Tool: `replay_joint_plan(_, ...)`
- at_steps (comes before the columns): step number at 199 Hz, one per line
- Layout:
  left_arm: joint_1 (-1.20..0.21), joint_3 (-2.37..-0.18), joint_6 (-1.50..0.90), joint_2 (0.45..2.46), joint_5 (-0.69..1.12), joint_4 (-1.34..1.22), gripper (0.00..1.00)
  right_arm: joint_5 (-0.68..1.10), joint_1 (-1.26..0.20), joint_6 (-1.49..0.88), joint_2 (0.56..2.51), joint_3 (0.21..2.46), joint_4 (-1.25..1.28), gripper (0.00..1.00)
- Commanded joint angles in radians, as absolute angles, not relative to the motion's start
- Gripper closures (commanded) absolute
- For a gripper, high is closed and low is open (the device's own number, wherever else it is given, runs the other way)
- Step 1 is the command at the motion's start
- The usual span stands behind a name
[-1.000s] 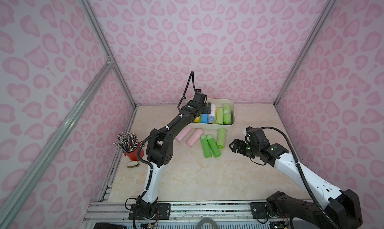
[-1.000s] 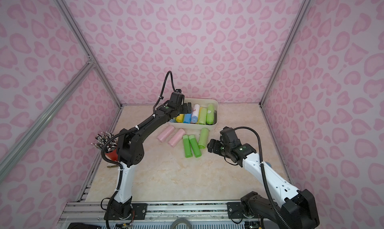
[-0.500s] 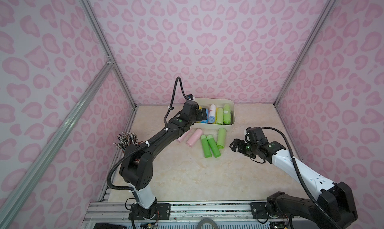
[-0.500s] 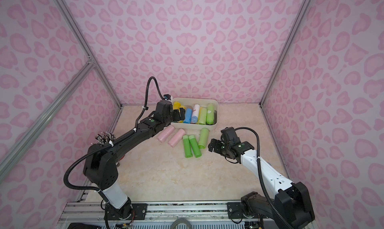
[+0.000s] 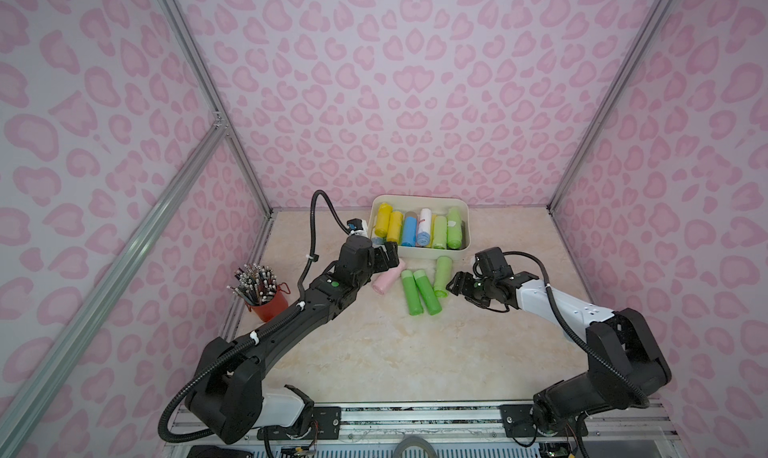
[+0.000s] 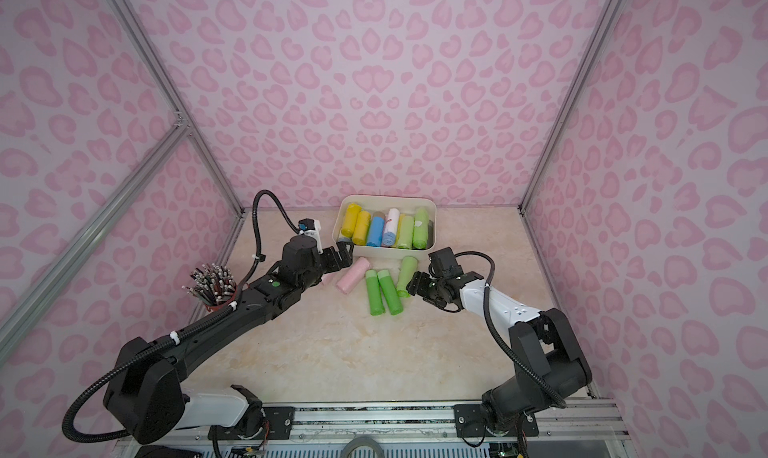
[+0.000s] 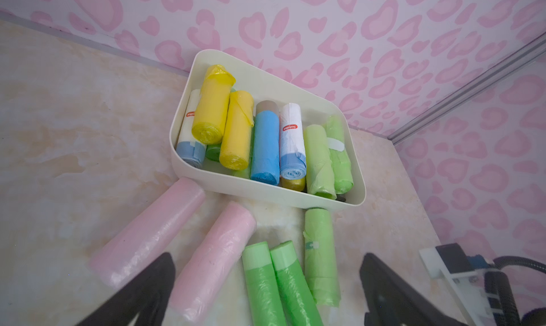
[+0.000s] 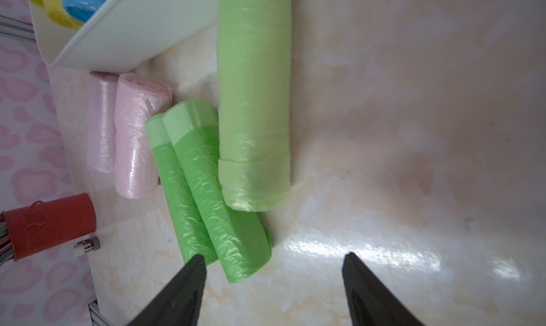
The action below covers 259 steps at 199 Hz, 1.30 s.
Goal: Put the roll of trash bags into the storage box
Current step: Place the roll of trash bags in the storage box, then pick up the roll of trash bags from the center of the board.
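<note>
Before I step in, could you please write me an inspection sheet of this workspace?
Surface: marbled tabletop, no spills seen.
Job's things: storage box at the back wall, with stored rolls in yellow, blue, white and light green; outside it lie two pink rolls, two bright green rolls and one light green roll.
Clutter: red cup of pencils on the robot's left; small silver-and-white cylinder beside it.
Grippers: left gripper open, empty, above the loose rolls; right gripper open, empty, near the green rolls' ends.
Cables: black hoses loop off both arms; no snag seen.
Surroundings: pink patterned walls, aluminium frame posts.
</note>
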<state>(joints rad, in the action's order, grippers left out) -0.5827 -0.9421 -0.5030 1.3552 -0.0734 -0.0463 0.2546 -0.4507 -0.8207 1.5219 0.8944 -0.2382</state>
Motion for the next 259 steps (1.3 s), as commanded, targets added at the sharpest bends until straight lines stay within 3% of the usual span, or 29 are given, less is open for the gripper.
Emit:
replay_joint_plan(1,-0.579,-0.933,-0.526,1.333,0.006,-0.06,0.0,0.263,-0.451,-0.844,1.548,0.913,-0.153,0.25)
replay_joint_plan(94,-0.58,-0.852,-0.539,1.236,0.11,-0.063,0.0,0.199,-0.454,-0.838,1.71,1.02,-0.142,0.27)
replay_joint_plan(226,-0.578,-0.877,-0.495,1.293,0.132,-0.049,0.0,0.161,-0.503,-0.814,1.864,1.113,-0.227,0.32)
replay_joint_plan(230,-0.578,-0.876,-0.494,1.294,0.132,-0.05,0.0,0.098,-0.506,-0.793,1.865,1.118,-0.238,0.39)
replay_joint_plan(259,-0.578,-0.869,-0.488,1.307,0.128,-0.057,0.03,0.031,-0.523,-0.753,1.877,1.149,-0.306,0.4)
